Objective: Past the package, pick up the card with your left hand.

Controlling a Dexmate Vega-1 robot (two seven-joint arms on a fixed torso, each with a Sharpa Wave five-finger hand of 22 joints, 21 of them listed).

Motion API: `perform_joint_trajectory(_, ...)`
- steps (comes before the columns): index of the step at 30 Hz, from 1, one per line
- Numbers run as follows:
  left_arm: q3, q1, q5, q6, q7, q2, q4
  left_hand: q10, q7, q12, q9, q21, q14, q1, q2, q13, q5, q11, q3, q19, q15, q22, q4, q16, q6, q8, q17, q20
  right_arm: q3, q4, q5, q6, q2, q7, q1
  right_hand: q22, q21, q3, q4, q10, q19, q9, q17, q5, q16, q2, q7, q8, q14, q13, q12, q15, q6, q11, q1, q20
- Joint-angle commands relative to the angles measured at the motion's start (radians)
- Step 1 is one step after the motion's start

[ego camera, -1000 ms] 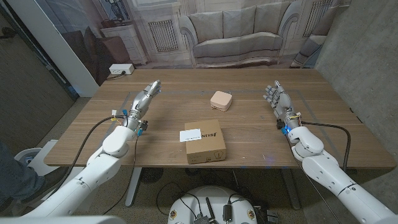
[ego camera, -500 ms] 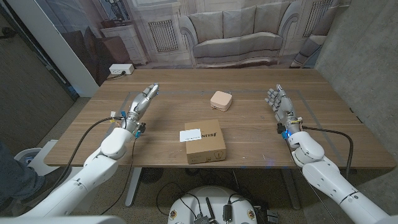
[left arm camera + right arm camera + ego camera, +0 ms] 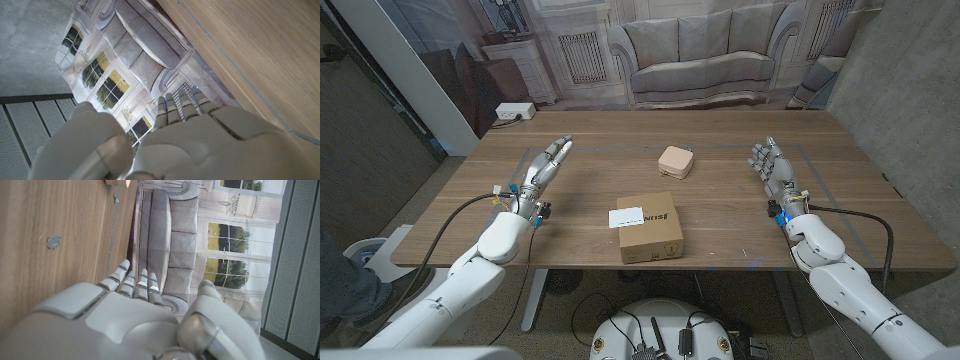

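Both hands have drifted slightly; the left hand (image 3: 542, 170), fingers extended and empty, is nearer the card (image 3: 625, 216) on the box (image 3: 649, 227).

The left arm comes in from the lower left of the head view and reaches up toward centre-left, ending in the left hand (image 3: 544, 170), fingers straight, close together and holding nothing. The right arm rises from the lower right; the right hand (image 3: 772, 168) stands right of centre, fingers extended upward, slightly apart, also holding nothing
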Motion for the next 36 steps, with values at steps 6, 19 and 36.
perform_joint_trajectory(6,-0.026,0.059,0.074,-0.111,0.064,-0.044,0.023,0.021,-0.003,0.003,0.002,-0.003,0.016,0.013,0.002,0.003,0.006,-0.001,-0.001,0.017,-0.015,0.003,-0.006,0.004,0.021,0.004,0.001,-0.056,-0.004,-0.007,0.004,-0.022,-0.010,0.018,0.008,0.002,-0.006,0.002,-0.010,0.009,0.009,0.005,0.003,0.000,-0.004,0.003,0.002,0.003,0.009,0.005,0.001,0.001,0.008,0.001,0.002,0.000)
perform_joint_trajectory(19,-0.039,0.062,0.135,-0.181,0.093,-0.074,0.060,0.043,-0.007,0.005,0.002,-0.009,0.037,0.021,-0.003,0.003,0.014,-0.013,-0.006,0.029,-0.025,0.003,-0.010,0.005,0.044,0.007,0.001,-0.058,0.004,-0.036,-0.008,-0.029,-0.019,-0.003,-0.007,0.002,-0.011,0.001,-0.012,0.007,0.012,0.005,0.004,-0.001,-0.005,0.004,0.002,0.002,0.008,0.005,-0.001,-0.001,0.007,-0.001,0.001,-0.001)
perform_joint_trajectory(36,-0.052,0.085,0.160,-0.224,0.097,-0.093,0.086,0.066,-0.016,0.006,0.002,-0.015,0.055,0.027,-0.008,0.003,0.023,-0.015,-0.014,0.046,-0.033,0.003,-0.013,0.005,0.070,0.010,0.001,-0.061,0.024,-0.084,-0.014,-0.044,-0.029,-0.039,-0.050,0.002,-0.019,0.000,-0.014,0.008,0.015,0.005,0.004,-0.001,-0.005,0.005,0.004,0.003,0.009,0.005,-0.001,0.000,0.009,0.000,0.001,0.000)
